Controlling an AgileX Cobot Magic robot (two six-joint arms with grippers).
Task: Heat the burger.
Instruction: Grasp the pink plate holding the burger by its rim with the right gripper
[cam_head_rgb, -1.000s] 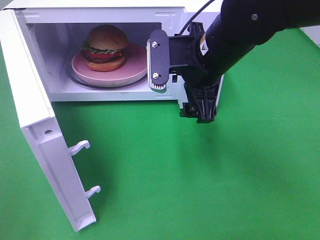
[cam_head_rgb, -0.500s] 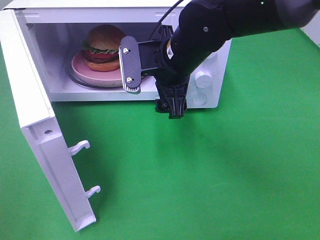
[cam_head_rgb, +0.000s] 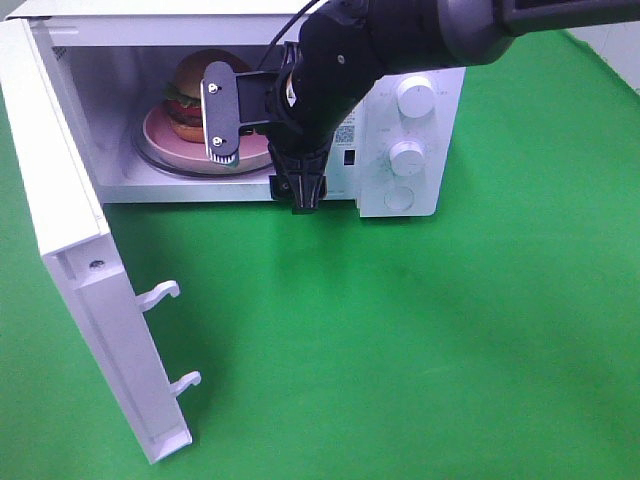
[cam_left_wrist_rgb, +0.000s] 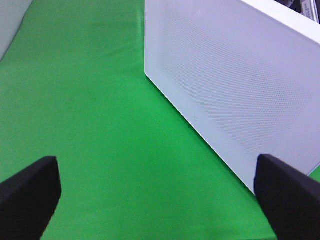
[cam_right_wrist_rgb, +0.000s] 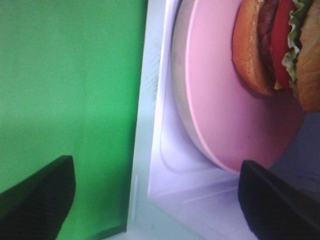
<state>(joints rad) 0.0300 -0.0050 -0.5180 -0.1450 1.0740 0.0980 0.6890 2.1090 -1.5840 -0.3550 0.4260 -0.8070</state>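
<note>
Since a second ago my right arm has swung left across the front of the microwave (cam_head_rgb: 400, 110), so the right end effector (cam_head_rgb: 262, 150) now sits at the mouth of the open cavity instead of in front of the control panel, whose two knobs are uncovered again. From the high camera I see one finger plate (cam_head_rgb: 222, 112) standing in front of the burger (cam_head_rgb: 192, 98) and the other finger (cam_head_rgb: 299, 188) pointing down past the cavity's lower edge, so the jaws are spread wide with nothing between them. The burger sits on the pink plate (cam_head_rgb: 165, 135) inside the cavity, toward the back left, its bun partly hidden behind the finger plate. My right wrist camera confirms it: both fingertips (cam_right_wrist_rgb: 35, 200) are far apart at the frame's edges, and between them I see the plate's rim, the cavity's white sill and the burger's bun, tomato and lettuce (cam_right_wrist_rgb: 280, 45), none of it touched. The door (cam_head_rgb: 70, 250) hangs open at the left, with its two latch hooks pointing out over the green bench (cam_head_rgb: 420, 350). My left end effector (cam_left_wrist_rgb: 155, 192) is out of the high view; its wrist camera shows both fingertips spread wide, holding nothing, above the bench near the door's perforated outer face (cam_left_wrist_rgb: 235, 85).
</note>
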